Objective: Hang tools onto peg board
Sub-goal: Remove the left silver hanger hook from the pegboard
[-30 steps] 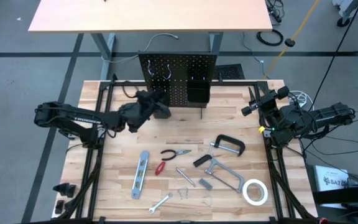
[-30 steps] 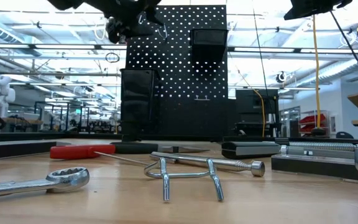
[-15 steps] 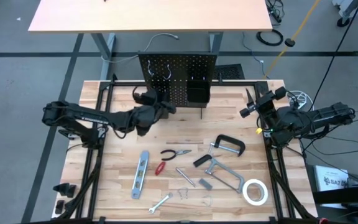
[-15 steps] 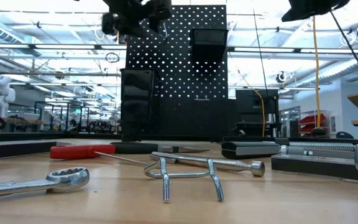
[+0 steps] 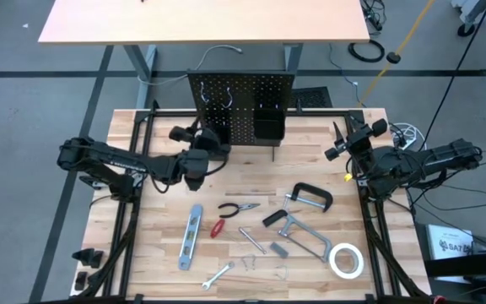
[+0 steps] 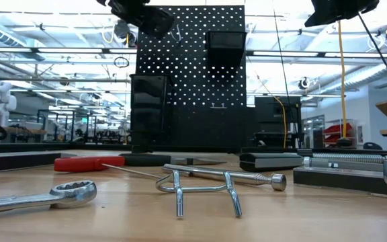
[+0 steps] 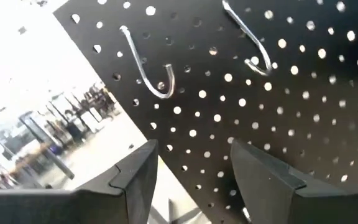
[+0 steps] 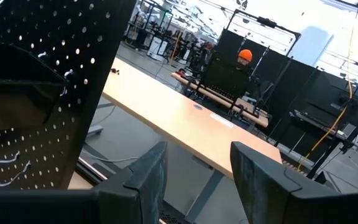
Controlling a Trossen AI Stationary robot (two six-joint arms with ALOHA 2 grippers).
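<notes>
Tools lie spread on the table (image 5: 142, 253) in the high view: level (image 5: 190, 236), pliers (image 5: 238, 208), screwdriver (image 5: 218, 228), C-clamp (image 5: 310, 197), hacksaw, wrench (image 5: 218, 275) and tape roll (image 5: 345, 260), all well apart from both sets of fingers. The left gripper (image 5: 199, 145) hangs just in front of the peg board (image 5: 241, 110), holding nothing. The right gripper (image 5: 344, 139) waits at the table's right edge, off to the side of the board.

In the low view the left gripper (image 6: 146, 17) is up at the board's (image 6: 193, 74) top left corner, beside a silver hook (image 6: 175, 32). The wrench (image 6: 39, 197) and screwdriver (image 6: 89, 163) rest on the table, far below those fingers.

The left wrist view shows its fingers (image 7: 135, 180) parted and empty, the board (image 7: 278, 124) close ahead of them with two hooks (image 7: 148, 68) just beyond the tips.

The right wrist view shows its fingers (image 8: 145, 180) apart with nothing between them; the board (image 8: 36, 93) stands off to one side of them.
</notes>
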